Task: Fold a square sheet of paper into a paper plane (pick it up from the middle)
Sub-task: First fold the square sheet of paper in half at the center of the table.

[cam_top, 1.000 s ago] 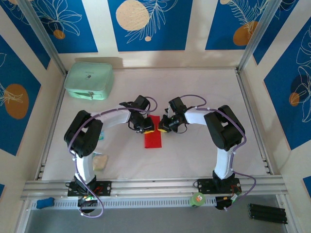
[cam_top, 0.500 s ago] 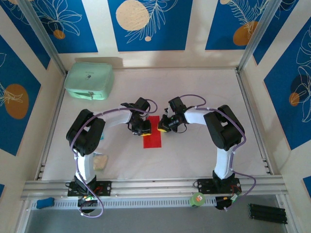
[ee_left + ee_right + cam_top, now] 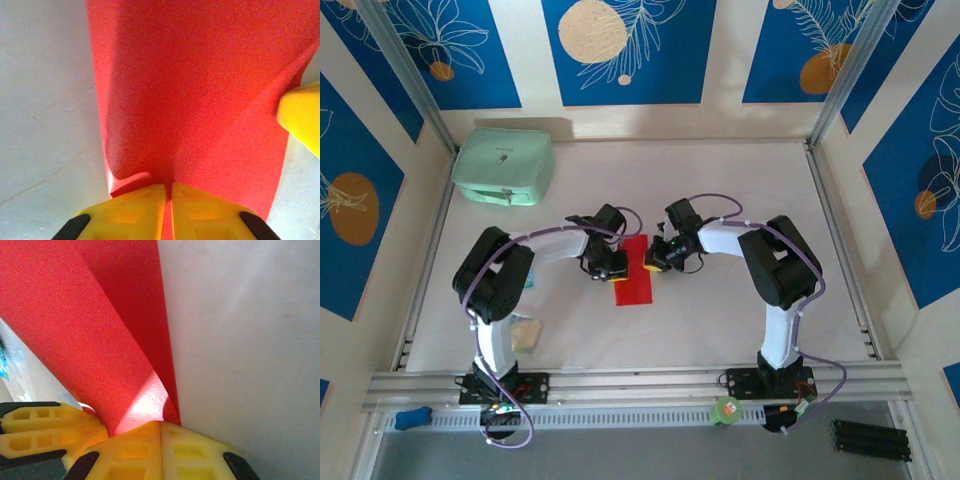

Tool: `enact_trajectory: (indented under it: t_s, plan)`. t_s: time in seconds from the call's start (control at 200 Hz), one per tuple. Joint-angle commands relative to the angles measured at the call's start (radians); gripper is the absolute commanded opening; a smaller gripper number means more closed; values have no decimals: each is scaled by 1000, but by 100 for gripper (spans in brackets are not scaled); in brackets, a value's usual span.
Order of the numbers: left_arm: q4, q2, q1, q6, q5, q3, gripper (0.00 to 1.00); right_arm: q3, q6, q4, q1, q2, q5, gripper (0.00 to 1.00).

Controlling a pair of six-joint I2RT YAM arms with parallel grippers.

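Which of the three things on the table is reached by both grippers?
The red paper at the centre, between the left gripper and right gripper; the green case and pale packet lie apart, at the left.

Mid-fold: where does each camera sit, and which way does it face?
Top external: above and behind the bases, looking down on the table; both arms, left claw and right claw at the paper.
Left wrist: behind the left claw, looking along its fingers, part open at the paper.
Right wrist: behind the right claw, shut on the paper.
Shared: each wrist view catches the other claw.
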State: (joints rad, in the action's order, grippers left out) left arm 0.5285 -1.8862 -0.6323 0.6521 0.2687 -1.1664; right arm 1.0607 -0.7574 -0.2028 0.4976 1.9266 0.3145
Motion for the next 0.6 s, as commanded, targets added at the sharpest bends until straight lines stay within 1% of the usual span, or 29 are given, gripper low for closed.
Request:
enact_trajectory:
  t_s: [0.0,0.1,0.21,0.335,0.435,0.595]
  plan:
    - [106,9,10,-30,-31,78,15,-16,19,-106,-1,61,-115,6]
    - [109,41,23,-63,-28,107,15,-16,20,-110,-2,63,-118,6]
    - [125,87,56,-104,-27,124,15,-15,23,-115,-4,65,-120,6]
    - [103,163,83,-111,-19,125,15,-14,24,-117,-2,67,-120,6]
    - [3,217,81,-69,43,133,15,-13,23,-116,-2,67,-118,6]
    - [-234,236,62,70,132,196,15,-9,22,-118,-1,70,-119,6]
